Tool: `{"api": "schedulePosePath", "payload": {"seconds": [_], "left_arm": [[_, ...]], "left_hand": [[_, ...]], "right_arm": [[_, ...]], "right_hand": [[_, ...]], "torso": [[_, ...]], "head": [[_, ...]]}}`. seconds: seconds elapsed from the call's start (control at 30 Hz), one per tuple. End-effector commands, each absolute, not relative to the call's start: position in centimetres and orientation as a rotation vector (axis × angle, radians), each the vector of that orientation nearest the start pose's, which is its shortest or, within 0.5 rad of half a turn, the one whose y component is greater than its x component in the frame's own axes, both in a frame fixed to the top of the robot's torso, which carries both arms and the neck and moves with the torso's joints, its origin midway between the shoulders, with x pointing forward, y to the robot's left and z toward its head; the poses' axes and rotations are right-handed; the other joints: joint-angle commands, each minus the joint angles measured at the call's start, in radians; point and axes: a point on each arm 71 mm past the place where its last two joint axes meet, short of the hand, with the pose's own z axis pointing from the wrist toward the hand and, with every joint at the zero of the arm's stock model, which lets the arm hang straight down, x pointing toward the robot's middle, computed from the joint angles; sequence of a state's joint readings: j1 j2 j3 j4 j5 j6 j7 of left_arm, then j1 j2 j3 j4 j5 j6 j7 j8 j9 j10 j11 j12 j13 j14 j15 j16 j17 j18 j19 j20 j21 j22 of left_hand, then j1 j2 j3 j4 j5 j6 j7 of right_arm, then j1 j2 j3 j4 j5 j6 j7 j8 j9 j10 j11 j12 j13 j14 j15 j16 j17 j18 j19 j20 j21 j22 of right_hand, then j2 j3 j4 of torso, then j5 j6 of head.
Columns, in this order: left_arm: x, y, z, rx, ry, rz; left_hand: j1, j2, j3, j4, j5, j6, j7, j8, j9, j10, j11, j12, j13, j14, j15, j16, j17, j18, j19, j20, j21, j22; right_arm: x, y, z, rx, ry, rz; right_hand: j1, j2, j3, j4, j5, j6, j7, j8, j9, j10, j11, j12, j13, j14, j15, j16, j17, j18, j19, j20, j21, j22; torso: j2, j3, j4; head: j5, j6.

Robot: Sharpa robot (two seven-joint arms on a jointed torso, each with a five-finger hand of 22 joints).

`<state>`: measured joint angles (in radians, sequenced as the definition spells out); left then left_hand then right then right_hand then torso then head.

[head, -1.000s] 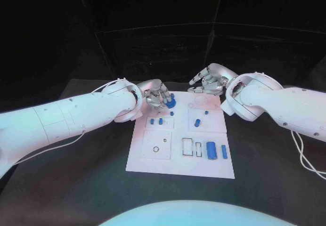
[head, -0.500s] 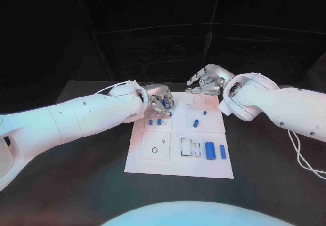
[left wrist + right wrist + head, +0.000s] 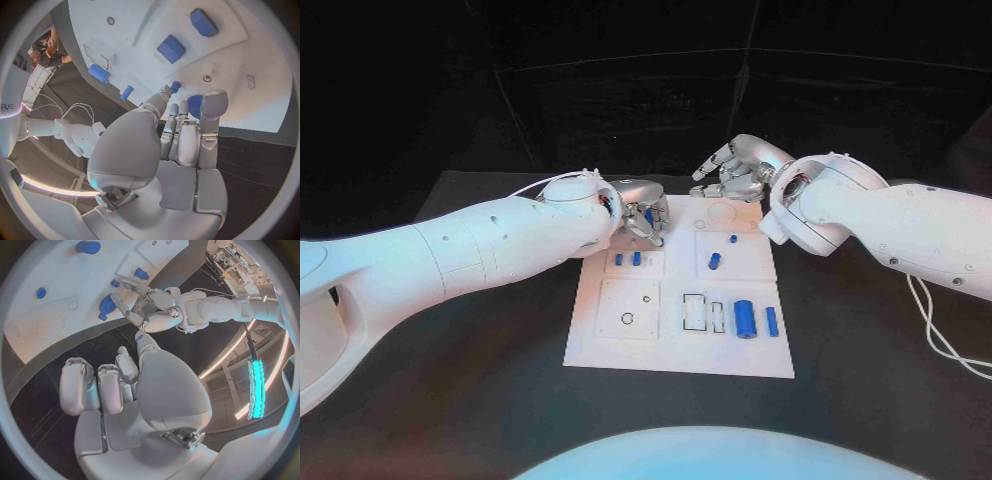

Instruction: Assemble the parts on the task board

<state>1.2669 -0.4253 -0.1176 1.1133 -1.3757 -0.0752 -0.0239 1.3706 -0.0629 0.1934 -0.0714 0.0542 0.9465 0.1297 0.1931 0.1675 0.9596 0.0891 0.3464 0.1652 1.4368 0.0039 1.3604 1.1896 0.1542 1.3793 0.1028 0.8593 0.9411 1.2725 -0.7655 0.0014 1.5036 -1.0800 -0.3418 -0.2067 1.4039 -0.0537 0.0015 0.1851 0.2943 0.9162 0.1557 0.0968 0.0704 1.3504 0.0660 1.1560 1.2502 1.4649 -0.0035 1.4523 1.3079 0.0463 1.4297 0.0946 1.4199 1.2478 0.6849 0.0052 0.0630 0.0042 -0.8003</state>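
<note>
Left wrist view: left hand (image 3: 181, 145) has its silver fingers curled down onto a blue toothed gear-like disc (image 3: 195, 105) at the far left corner of the white rectangular task board (image 3: 256, 60). Fingertips look to be touching the disc's rim; whether it's truly pinched or just being pressed, can't tell. Same hand in head view (image 3: 643, 213) sits over that far-left corner, disc mostly hidden under it.

Right hand (image 3: 737, 168) hovers just past the board's far edge near the right corner, fingers loosely curled, holding nothing, apart from the board. Right wrist view confirms: empty palm (image 3: 119, 390).

Outward from there:
- two short blue pegs (image 3: 627, 258) standing in the square plate near the left edge
- small blue peg (image 3: 734, 239) and an angled blue cylinder (image 3: 714, 261) in the right-hand plate
- larger blue cylinder (image 3: 746, 319) and slim blue bar (image 3: 772, 321) near the right edge, beside empty rectangular slots (image 3: 704, 313)

Judged step: seating the gear on its post. Risks:
- gear tilts and jams if pushed off-axis
- curled fingers sweep the nearby pegs on retreat
- right hand is close, so the two could collide over the far edge.
</note>
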Motion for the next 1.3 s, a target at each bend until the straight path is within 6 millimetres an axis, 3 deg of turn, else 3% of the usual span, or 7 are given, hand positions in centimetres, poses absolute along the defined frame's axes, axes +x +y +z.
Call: {"api": "schedulePosePath", "payload": {"seconds": [0.03,0.83,1.3], "left_arm": [[54.1,8.8,-20.9,0.370,1.888,-0.674],[54.2,8.2,-22.2,0.396,1.939,-0.636],[54.2,7.9,-22.5,0.400,1.936,-0.642]], "left_hand": [[-0.003,0.008,0.000,0.006,-0.005,0.010,0.000,-0.008,-0.002,0.012,-0.003,-0.009,-0.005,0.009,-0.001,0.006,0.003,-0.018,0.011,-0.002,0.020,0.018],[-0.002,0.012,0.015,0.009,-0.005,0.033,-0.004,-0.016,-0.013,0.042,-0.007,-0.032,-0.030,0.020,-0.006,0.013,0.000,-0.026,0.028,-0.007,0.072,0.066],[0.020,0.057,0.097,0.000,-0.005,0.096,-0.013,-0.013,-0.018,0.123,-0.023,-0.064,-0.059,0.025,-0.017,0.020,-0.004,-0.032,0.034,-0.017,0.118,0.113]], "right_arm": [[50.9,-17.5,-14.0,0.247,1.686,0.806],[50.9,-17.1,-14.0,0.242,1.690,0.811],[50.9,-17.0,-14.0,0.241,1.692,0.812]], "right_hand": [[-0.001,0.006,-0.004,-0.002,0.006,-0.006,0.000,0.004,-0.001,-0.007,-0.001,-0.003,-0.001,0.063,-0.009,-0.003,0.080,0.020,-0.007,0.001,-0.004,-0.001],[-0.001,0.008,-0.005,-0.001,0.007,-0.006,0.000,0.004,-0.001,-0.007,-0.001,-0.003,-0.001,0.063,-0.009,-0.002,0.081,0.020,-0.007,0.001,-0.005,-0.002],[-0.001,0.008,-0.005,0.000,0.008,-0.006,0.000,0.004,-0.001,-0.007,-0.001,-0.003,-0.001,0.063,-0.009,-0.003,0.081,0.020,-0.006,0.001,-0.004,-0.001]], "torso": [[0.000,0.0000,0.0000],[-0.001,0.0000,0.0018],[0.000,0.0000,0.0009]], "head": [[0.000,0.000],[-0.004,-0.005],[-0.005,-0.008]]}}
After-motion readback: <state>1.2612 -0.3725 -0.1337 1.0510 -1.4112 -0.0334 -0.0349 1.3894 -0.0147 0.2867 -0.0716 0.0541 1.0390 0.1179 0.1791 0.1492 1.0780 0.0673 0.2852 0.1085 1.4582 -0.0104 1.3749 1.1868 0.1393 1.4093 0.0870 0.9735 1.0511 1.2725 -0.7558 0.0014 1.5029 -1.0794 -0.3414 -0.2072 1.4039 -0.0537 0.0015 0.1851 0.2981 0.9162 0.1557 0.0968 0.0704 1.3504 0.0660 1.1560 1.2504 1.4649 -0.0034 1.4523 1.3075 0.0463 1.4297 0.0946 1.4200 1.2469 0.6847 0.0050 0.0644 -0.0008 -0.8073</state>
